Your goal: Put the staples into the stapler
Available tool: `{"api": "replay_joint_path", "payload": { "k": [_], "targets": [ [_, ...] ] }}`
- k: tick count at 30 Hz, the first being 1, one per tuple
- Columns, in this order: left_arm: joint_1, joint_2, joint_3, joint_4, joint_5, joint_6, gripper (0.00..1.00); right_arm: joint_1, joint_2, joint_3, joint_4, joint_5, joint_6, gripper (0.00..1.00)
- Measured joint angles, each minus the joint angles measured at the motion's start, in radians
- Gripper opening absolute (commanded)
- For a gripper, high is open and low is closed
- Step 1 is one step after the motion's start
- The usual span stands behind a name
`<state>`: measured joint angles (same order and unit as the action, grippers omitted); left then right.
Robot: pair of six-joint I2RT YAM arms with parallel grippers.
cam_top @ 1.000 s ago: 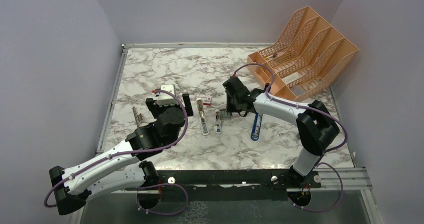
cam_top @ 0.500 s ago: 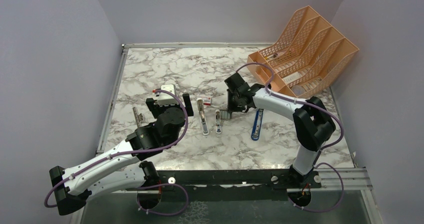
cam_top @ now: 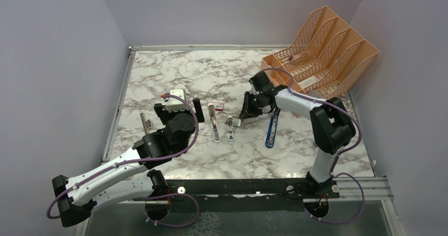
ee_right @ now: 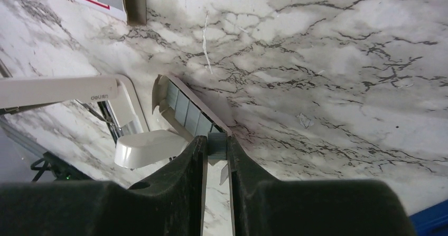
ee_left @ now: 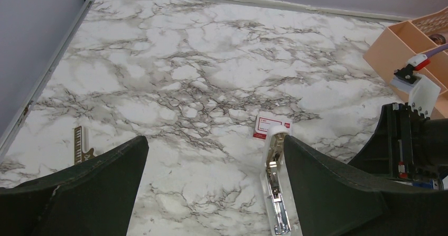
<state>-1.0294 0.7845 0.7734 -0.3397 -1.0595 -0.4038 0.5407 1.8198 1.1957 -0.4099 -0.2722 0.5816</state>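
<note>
Grey staples pinched in nearly closed right gripper, just right of stapler mid-table. Could tilt, catch the channel edge, slip free. Left gripper wide open, empty.

2 white staplers, 1 block of staples, 1 red-and-white box, 1 blue tool, 1 orange rack

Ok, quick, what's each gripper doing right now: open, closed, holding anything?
Left gripper: open, holding nothing.
Right gripper: closed on the small grey metallic block of staples.
</note>
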Motion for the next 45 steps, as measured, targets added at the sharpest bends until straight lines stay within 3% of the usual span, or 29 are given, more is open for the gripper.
{"api": "replay_joint_path", "payload": {
  "k": [10,26,30,34,45],
  "targets": [
    [0.0,-0.002,0.0,0.0,0.0,0.0,0.99,-0.013,0.002,-0.054,0.065,-0.065,-0.002,0.25],
    [0.0,-0.008,0.0,0.0,0.0,0.0,0.99,-0.013,0.002,-0.055,0.066,0.024,-0.033,0.4],
    [0.0,-0.008,0.0,0.0,0.0,0.0,0.99,0.002,0.002,-0.055,0.068,0.03,-0.083,0.36],
    [0.0,-0.008,0.0,0.0,0.0,0.0,0.99,0.051,0.002,-0.051,0.062,0.101,-0.121,0.31],
    [0.0,-0.008,0.0,0.0,0.0,0.0,0.99,0.182,0.002,0.008,0.014,0.356,-0.156,0.3]
  ]
}}
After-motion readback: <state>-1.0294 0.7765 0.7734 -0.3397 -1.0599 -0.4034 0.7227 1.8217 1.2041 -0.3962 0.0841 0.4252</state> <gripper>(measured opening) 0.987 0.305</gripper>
